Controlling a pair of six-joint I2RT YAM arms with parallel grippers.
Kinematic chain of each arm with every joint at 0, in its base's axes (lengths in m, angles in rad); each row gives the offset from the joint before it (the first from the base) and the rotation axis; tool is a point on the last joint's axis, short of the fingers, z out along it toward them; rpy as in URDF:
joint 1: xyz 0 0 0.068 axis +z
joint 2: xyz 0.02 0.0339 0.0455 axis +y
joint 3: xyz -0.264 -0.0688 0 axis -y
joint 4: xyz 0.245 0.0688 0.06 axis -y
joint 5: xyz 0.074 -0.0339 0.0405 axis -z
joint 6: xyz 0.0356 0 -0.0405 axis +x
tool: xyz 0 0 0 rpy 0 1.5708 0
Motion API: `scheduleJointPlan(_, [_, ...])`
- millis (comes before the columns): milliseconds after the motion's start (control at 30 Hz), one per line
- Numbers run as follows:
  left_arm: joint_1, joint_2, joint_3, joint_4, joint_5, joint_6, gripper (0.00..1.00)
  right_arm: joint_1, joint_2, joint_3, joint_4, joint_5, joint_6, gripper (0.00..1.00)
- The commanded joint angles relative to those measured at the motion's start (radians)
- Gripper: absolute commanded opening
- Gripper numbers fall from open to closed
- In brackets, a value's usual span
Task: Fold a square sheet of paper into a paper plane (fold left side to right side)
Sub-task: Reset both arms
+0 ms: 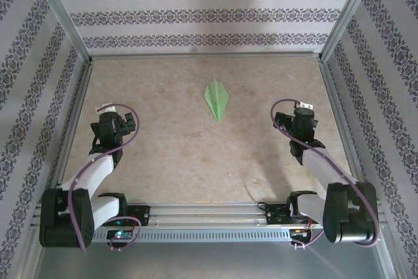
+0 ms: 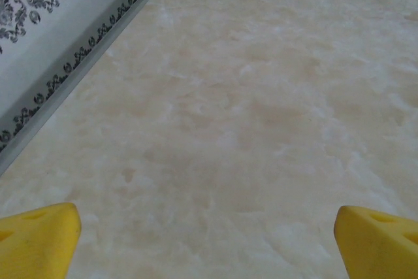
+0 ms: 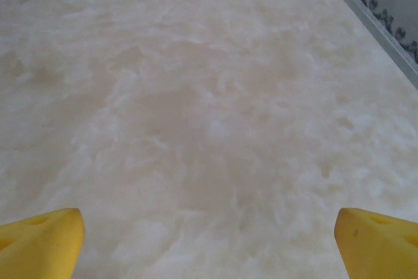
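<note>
the paper plane (image 1: 216,100) lay just above the middle of the top view, a narrow green leaf-like dart with its longer taper toward the lower edge, alone on the marbled table (image 1: 163,161). the left gripper (image 1: 108,112) sat at mid-left of that frame and the right gripper (image 1: 304,112) at mid-right, both well apart from the paper. in the left wrist view the yellow fingers (image 2: 39,240) stood in the bottom corners, spread wide over bare table and pinching nothing. the right gripper's fingers (image 3: 375,240) looked the same in the right wrist view.

the folding looked finished, so the step in hand was probably just to leave the plane be. done well, that meant holding both arms out at the sides and never sweeping across the centre, since paper this thin would likely slide or spring open at a brush. if the crease needed one last press, a straight descent from above onto the centre line would suit better than a sideways approach.
</note>
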Motion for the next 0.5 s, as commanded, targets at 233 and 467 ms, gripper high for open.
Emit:
scheduleJointPlan(233, [0.036,0.270,0.001,0.397,0.152,0.057,1.00,-0.069,0.250,-0.048,0.553,-0.190,-0.061,0.98])
scheduleJointPlan(467, [0.036,0.368,-0.010,0.552,0.315,0.054,1.00,-0.035,0.374,-0.081,0.754,-0.252,-0.118,0.98])
